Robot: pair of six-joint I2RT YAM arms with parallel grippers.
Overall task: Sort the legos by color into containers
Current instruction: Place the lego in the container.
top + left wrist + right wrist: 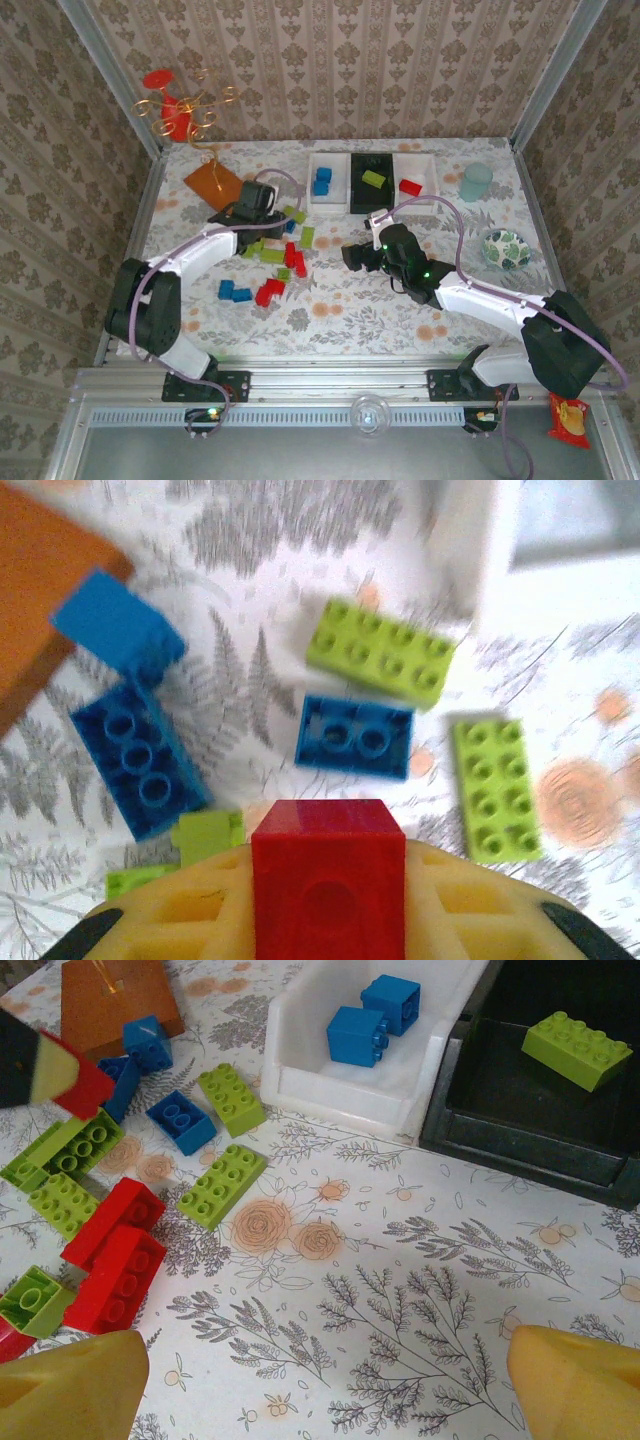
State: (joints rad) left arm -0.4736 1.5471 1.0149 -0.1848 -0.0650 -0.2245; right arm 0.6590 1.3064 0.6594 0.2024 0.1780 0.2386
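You've got an orange plate far left, a pale blue cup far right, a leaf-patterned bowl nearer right, and a red-and-gold wire ornament in the far-left corner.

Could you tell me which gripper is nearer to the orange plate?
Left. The left gripper, holding a red brick, is just right of the orange plate; the right gripper is farther off, in front of the black bin.
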